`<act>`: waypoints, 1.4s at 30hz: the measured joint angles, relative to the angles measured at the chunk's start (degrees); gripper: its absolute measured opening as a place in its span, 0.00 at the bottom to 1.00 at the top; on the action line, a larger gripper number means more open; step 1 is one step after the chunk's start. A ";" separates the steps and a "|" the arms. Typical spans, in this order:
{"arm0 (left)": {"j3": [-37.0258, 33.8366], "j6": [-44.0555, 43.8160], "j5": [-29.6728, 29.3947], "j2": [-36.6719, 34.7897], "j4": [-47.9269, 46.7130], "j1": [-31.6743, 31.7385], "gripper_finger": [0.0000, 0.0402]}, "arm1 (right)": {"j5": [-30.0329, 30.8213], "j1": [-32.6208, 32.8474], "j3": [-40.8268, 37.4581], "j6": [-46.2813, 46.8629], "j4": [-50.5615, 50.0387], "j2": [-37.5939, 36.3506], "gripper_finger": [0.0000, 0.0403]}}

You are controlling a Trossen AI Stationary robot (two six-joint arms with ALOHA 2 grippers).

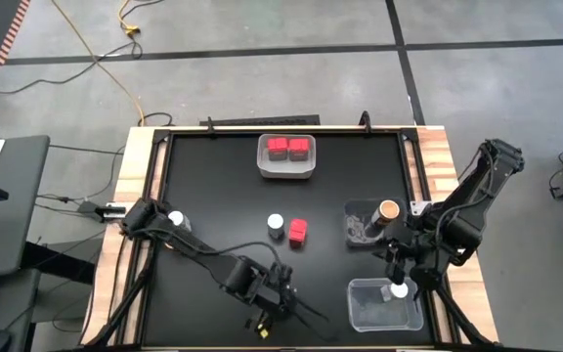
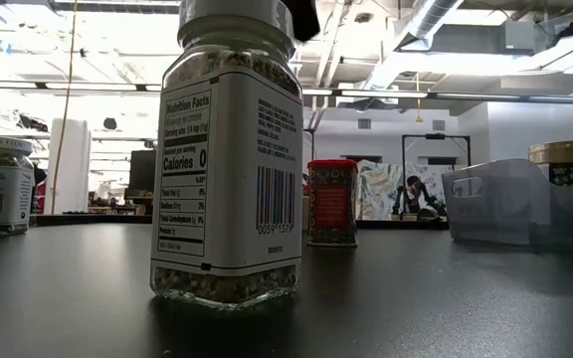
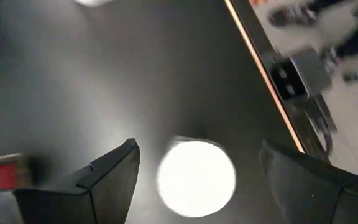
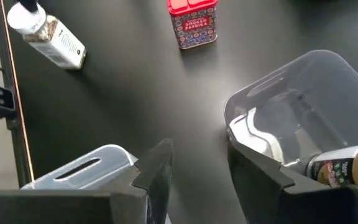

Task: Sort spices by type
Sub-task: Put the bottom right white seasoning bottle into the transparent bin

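Left gripper (image 3: 194, 177) fingers spread wide, straddling white-lidded jar (image 3: 196, 177) seen lid-on between them, axis upright. Right gripper (image 4: 197, 168) part open, empty, well apart from it.

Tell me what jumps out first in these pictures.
A white-lidded jar looms in the low view; it stands near the front edge, in front of a red box. Two more red boxes sit in the white bin at the far edge. The left hand hovers open over that jar's white lid.

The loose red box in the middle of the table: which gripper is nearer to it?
Left. The left gripper is below the red box in the high view, open; the right gripper is farther away, over by the clear bins.
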 joint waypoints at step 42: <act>-0.09 -64.08 -3.59 5.13 -33.92 2.11 0.48 | -0.09 0.00 0.00 1.26 0.17 0.00 0.45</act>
